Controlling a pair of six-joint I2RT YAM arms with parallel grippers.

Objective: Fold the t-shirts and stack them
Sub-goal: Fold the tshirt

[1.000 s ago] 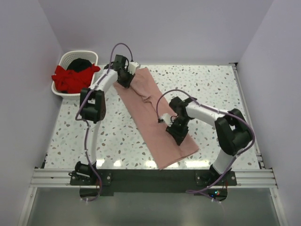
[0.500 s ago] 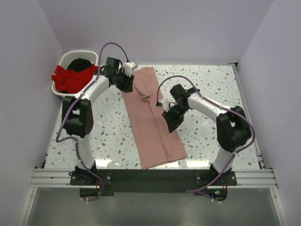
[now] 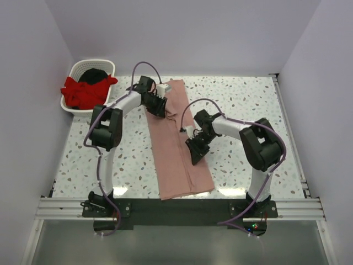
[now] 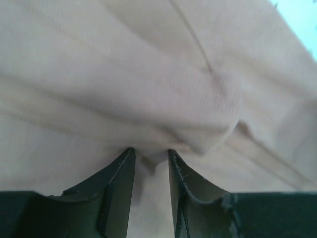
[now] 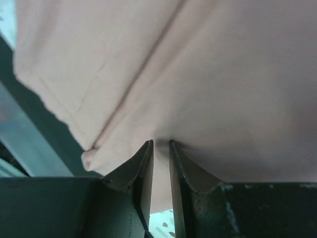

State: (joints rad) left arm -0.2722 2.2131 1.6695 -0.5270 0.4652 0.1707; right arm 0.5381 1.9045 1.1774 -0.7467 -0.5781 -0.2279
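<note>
The salmon-pink t-shirt lies as a long narrow folded strip down the middle of the table, its near end at the front edge. My left gripper is part open on the cloth near the strip's far left edge; the pink cloth fills the left wrist view, a fold beneath the parted jaws. My right gripper is slightly open on the strip near its right edge at mid-length; pink cloth fills the right wrist view too. The red t-shirt and the black t-shirt lie in the basket.
The white slatted basket stands at the table's far left corner. Speckled tabletop lies bare to the right and left of the strip. A dark rail runs along the near edge.
Both grippers have swung the pink strip from a diagonal lie to nearly straight front-to-back. Its near end moved left; the right gripper moved left and the left gripper shifted slightly right.
</note>
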